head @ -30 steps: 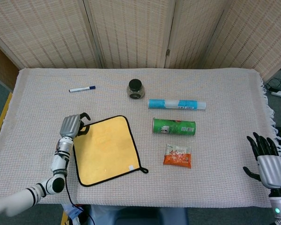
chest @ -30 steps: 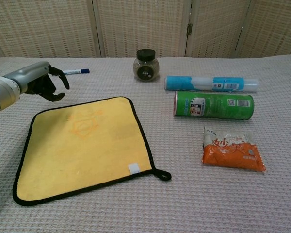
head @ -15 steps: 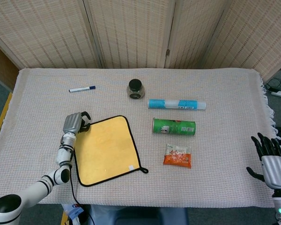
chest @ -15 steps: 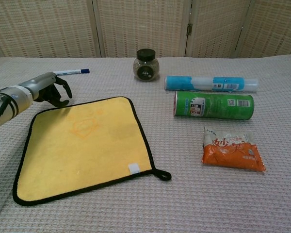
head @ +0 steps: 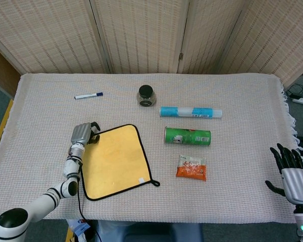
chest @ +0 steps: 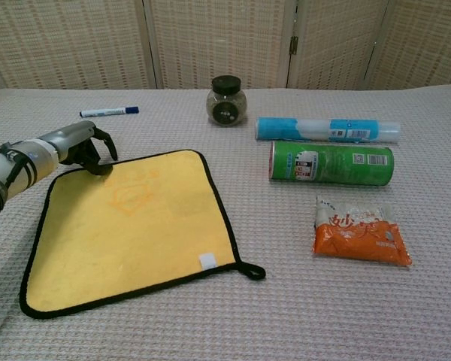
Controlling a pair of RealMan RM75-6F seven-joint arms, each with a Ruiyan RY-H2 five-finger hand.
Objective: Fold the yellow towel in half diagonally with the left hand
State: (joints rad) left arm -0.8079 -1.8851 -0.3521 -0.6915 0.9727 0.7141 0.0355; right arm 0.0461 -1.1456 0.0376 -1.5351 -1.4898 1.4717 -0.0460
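Left hand [chest: 86,144], fingers curled but empty, at yellow towel [chest: 131,229] far-left corner: pinch the hem firmly before lifting.

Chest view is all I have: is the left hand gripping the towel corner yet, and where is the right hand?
Observer: The head view shows the left hand at the far-left corner of the yellow towel, fingers curled over the black edge; the towel lies flat, nothing lifted.
Operator: And the right hand?
Observer: The right hand is outside your frame, at the table's near right edge, fingers spread, holding nothing.
Operator: What lies on the fold path?
Observer: The opposite corner carries the hanging loop; beyond it, apart from the towel, is the orange snack packet.
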